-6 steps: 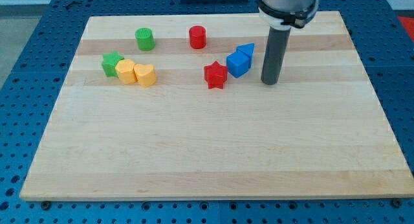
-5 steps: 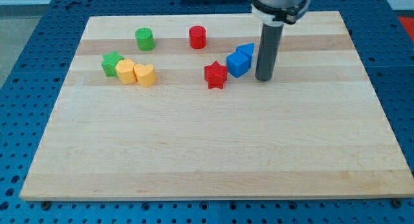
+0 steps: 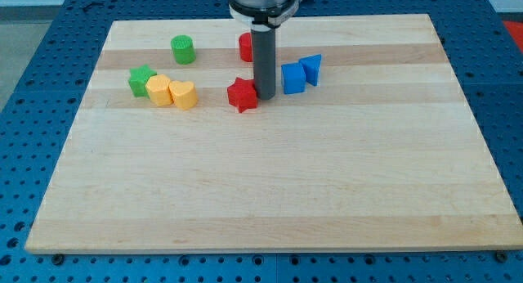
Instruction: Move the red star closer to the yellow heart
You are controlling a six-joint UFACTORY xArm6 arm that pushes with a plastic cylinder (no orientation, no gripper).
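The red star [image 3: 242, 95] lies on the wooden board [image 3: 270, 193], left of centre near the view's top. My tip [image 3: 265, 97] touches the star's right side. The yellow heart [image 3: 185, 96] lies further to the view's left, with a gap of bare board between it and the star. A yellow block [image 3: 159, 90] touches the heart's left side.
A green star [image 3: 141, 80] sits left of the yellow block. A green cylinder [image 3: 183, 49] is near the view's top left. A red cylinder [image 3: 246, 47] stands partly behind the rod. A blue cube [image 3: 292, 78] and a blue triangular block [image 3: 311, 67] lie right of my tip.
My tip has swept to the view's left, past the blue blocks, and pushed the red star leftward toward the yellow heart. The blue cube has shifted and turned slightly.
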